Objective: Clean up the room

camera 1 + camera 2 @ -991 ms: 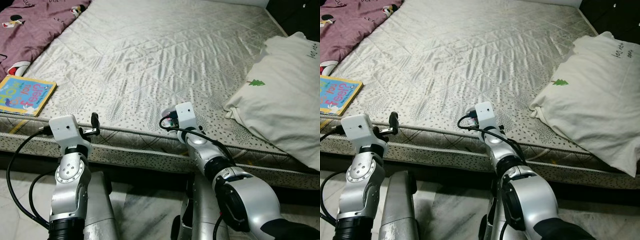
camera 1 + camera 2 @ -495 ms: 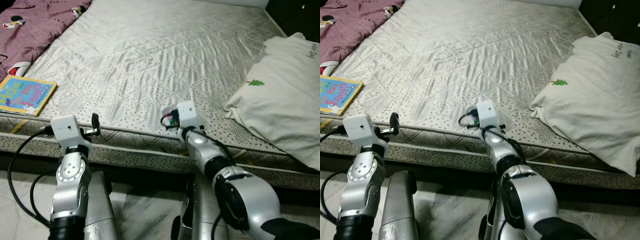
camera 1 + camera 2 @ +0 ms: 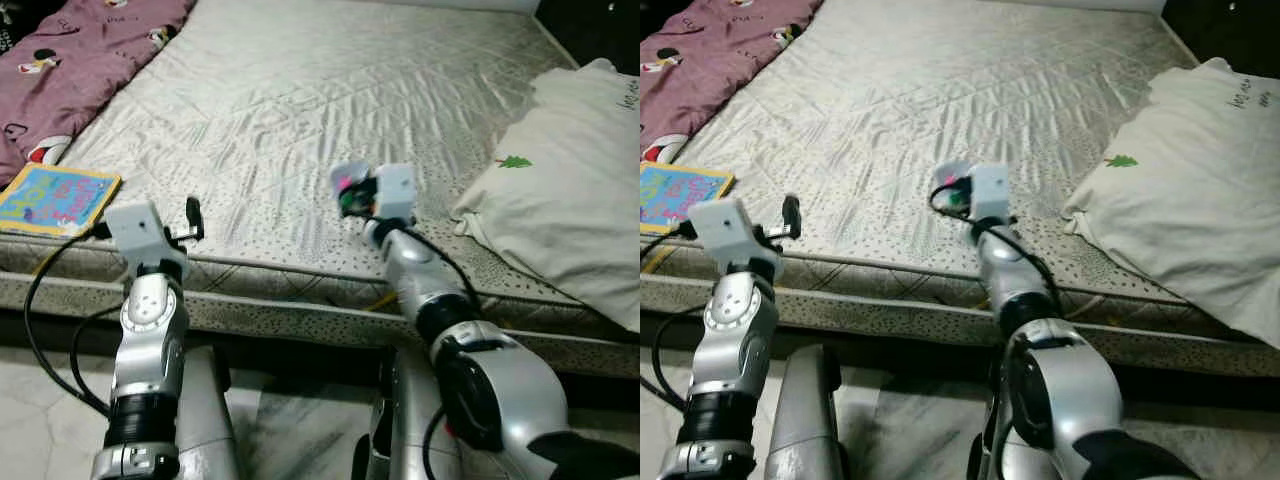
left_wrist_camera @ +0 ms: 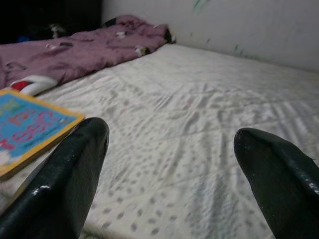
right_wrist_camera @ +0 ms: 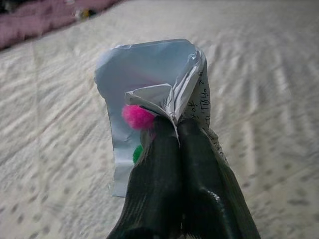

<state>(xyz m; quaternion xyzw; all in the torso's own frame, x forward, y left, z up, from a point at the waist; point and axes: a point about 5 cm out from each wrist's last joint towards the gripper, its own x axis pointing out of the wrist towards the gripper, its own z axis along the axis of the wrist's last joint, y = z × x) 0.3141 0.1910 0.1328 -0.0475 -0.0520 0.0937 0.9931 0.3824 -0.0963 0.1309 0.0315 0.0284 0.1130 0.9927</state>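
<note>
Clearly the crumpled paper scrap (image 5: 164, 99), with pink and green bits tucked in it, is light, limp and easy to tear; the right gripper (image 5: 177, 129) has its jaws closed tight on a folded edge, a sound hold for something so flimsy. It hangs above the mattress (image 3: 300, 110). A second ago that gripper sat low at the bed's edge; now it has risen with the scrap. The left gripper (image 4: 169, 149) hovers with jaws wide near the picture book (image 3: 55, 197).

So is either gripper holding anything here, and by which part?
The right gripper pinches a crumpled paper scrap by its folded edge. The left gripper is open, holding nothing.
</note>
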